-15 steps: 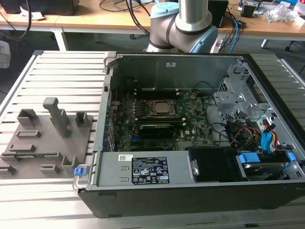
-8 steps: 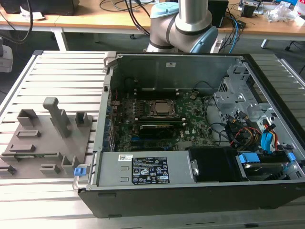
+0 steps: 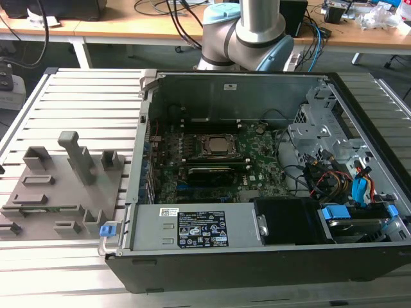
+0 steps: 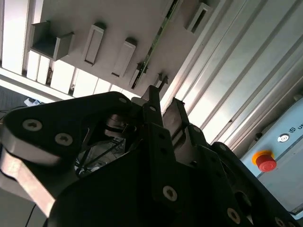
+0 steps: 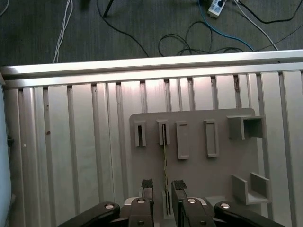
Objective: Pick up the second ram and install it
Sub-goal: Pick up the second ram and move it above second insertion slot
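In the first wrist view the second ram (image 5: 164,156) is seen edge-on as a thin green stick standing in a slot of the grey holder tray (image 5: 199,170). My gripper (image 5: 163,185) hovers above it, open. One fingertip lies to each side of the stick's line, and neither touches it. The second wrist view shows the same stick (image 4: 155,45) as a narrow green edge on the tray (image 4: 118,23), beyond my gripper (image 4: 164,97). In the exterior view the tray (image 3: 64,192) lies at the exterior view's left of the open computer case.
The open computer case (image 3: 257,256) holds the green motherboard (image 3: 257,160) with its CPU socket (image 3: 218,146). Both sit on a slatted aluminium table (image 3: 83,96). The arm's base (image 3: 247,38) stands behind the case. A red stop button (image 4: 266,162) and floor cables (image 5: 199,38) lie beyond the table edge.
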Motion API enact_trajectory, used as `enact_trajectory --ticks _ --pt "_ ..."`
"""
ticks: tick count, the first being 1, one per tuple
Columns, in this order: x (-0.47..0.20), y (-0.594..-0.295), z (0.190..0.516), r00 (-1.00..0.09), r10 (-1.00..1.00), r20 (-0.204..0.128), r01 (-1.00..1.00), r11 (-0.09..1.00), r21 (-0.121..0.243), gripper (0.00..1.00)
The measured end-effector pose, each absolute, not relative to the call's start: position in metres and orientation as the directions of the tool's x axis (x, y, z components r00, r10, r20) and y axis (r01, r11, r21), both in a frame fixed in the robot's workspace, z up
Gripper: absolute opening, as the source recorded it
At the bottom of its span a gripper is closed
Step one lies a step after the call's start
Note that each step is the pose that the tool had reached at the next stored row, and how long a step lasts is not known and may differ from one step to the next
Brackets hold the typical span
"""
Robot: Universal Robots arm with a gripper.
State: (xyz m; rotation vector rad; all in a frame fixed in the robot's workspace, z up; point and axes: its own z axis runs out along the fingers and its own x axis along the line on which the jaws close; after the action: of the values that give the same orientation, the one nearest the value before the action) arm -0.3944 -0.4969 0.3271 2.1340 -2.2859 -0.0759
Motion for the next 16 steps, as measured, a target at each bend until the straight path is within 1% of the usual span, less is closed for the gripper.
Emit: enact_trajectory --ticks 16 --pt "-0.394 -0.497 0.304 -0.069 -0.997 -0.023 -0.997 0.068 0.045 0.3"
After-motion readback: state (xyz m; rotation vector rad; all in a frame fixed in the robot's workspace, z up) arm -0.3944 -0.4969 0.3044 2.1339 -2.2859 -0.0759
